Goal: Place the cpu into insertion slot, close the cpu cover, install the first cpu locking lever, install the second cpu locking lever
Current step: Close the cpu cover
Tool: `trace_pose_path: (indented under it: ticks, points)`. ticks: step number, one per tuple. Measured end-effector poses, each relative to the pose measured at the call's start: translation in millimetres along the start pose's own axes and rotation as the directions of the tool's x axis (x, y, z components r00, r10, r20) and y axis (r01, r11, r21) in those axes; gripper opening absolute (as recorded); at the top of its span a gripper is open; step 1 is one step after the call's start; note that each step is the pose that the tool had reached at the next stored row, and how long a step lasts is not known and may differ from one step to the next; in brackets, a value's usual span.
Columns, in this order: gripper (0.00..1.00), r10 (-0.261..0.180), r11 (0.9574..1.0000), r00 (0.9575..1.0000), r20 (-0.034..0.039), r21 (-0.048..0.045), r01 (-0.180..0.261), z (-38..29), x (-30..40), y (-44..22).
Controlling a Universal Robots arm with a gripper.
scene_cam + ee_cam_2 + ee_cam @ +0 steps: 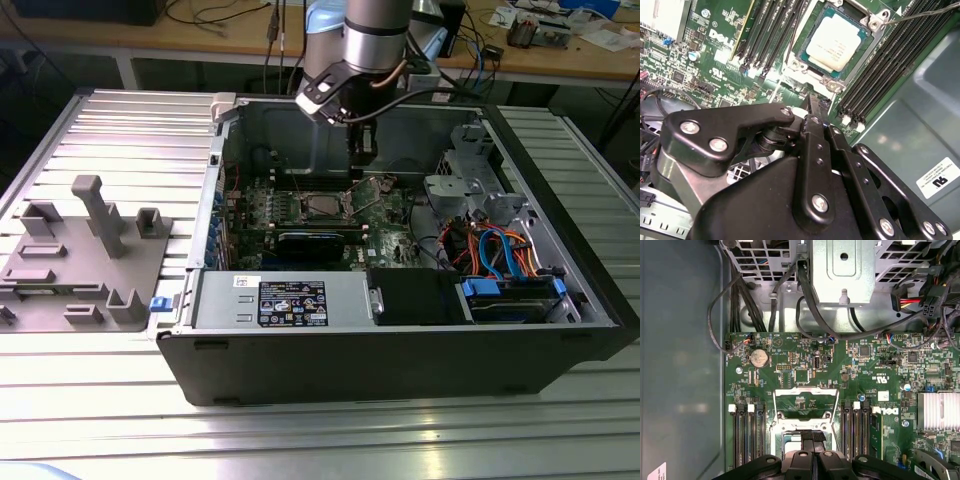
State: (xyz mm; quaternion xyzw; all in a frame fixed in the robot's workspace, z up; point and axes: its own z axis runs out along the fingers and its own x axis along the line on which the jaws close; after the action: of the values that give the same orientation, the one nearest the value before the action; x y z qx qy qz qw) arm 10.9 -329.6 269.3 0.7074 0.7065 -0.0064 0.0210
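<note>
While the cpu (836,42) lies seated in the insertion slot (863,52) on the green board (705,45), the jaws hover close above it, pressed together on nothing (the cpu cover (805,391) stands tilted open beside the slot), inside the computer case (400,350) on the bench (120,130).

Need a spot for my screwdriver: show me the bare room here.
Bare: the ribbed table in front of the computer case, and behind the grey fixture at the exterior view's left. Crowded: inside the case, with board and cables.
</note>
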Motion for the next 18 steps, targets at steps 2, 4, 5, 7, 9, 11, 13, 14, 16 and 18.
trace_pose_path:
  ticks: [2, 4, 5, 7, 9, 11, 13, 14, 16, 18]
  points:
    - [0.11, 0.000, 1.0000, 1.0000, 0.0000, 0.0000, 0.000, 0.0, 0.0, 1.3]
    - [0.11, 0.000, 1.0000, 1.0000, 0.0000, 0.0000, 0.000, 0.0, 0.0, 2.0]
    - [0.11, 0.000, 1.0000, 1.0000, 0.0001, 0.0000, 0.000, 0.0, 0.0, 2.5]
    - [0.11, 0.000, 1.0000, 1.0000, 0.0000, 0.0000, 0.000, 0.1, 0.0, 3.1]
    - [0.11, 0.000, 1.0000, 1.0000, 0.0000, 0.0000, 0.000, 0.1, 0.0, 3.7]
    - [0.11, 0.000, 1.0000, 1.0000, 0.0000, 0.0000, 0.000, 0.1, 0.0, 4.2]
    - [0.11, 0.000, 1.0000, 1.0000, 0.0000, 0.0000, 0.000, 0.1, 0.0, 5.0]
    - [0.11, 0.000, 1.0000, 1.0000, 0.0000, 0.0001, 0.000, 0.1, 0.0, 5.1]
    - [0.11, 0.000, 1.0000, 1.0000, 0.0000, 0.0000, 0.000, 0.1, 0.0, 5.5]
    - [0.11, 0.000, 1.0000, 1.0000, 0.0000, 0.0000, 0.000, 0.1, 0.0, 5.8]
